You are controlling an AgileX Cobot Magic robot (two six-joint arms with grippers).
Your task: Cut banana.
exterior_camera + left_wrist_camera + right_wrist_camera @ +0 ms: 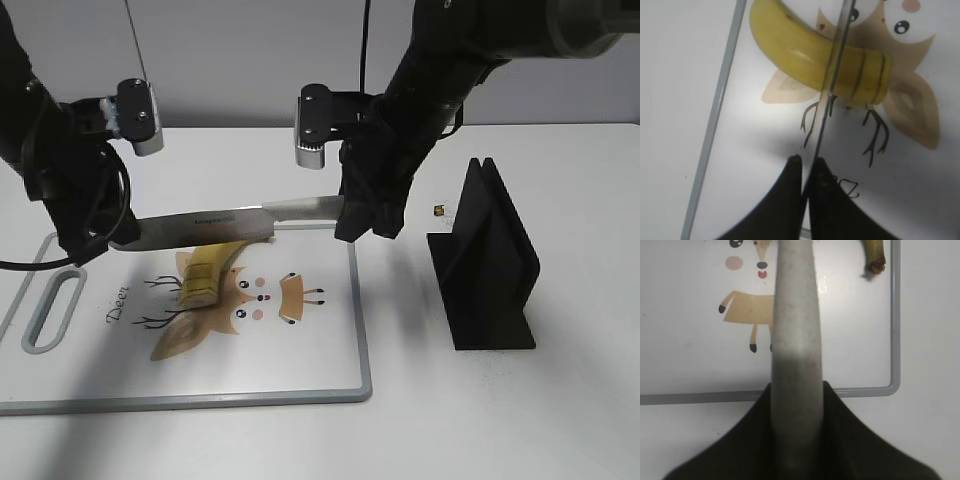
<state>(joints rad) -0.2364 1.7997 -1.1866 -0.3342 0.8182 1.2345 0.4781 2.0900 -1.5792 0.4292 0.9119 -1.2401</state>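
Note:
The yellow banana (205, 272) lies on the white cutting board (365, 340), its thick end marked by several slice cuts (870, 75). A long knife (230, 222) is held level over it. My right gripper (362, 218) is shut on the grey knife handle (795, 330). My left gripper (95, 240) is shut on the blade tip (817, 140). In the left wrist view the blade edge crosses the banana (795, 50) near its middle. Whether it touches the banana is unclear. The dark stem tip (874, 257) shows in the right wrist view.
The board has a grey rim (715, 115) and a handle slot (55, 310) at its left, with an orange-tan deer drawing (265, 295) on it. A black knife stand (485, 260) stands to the right of the board, a small dark bit (438, 211) beside it.

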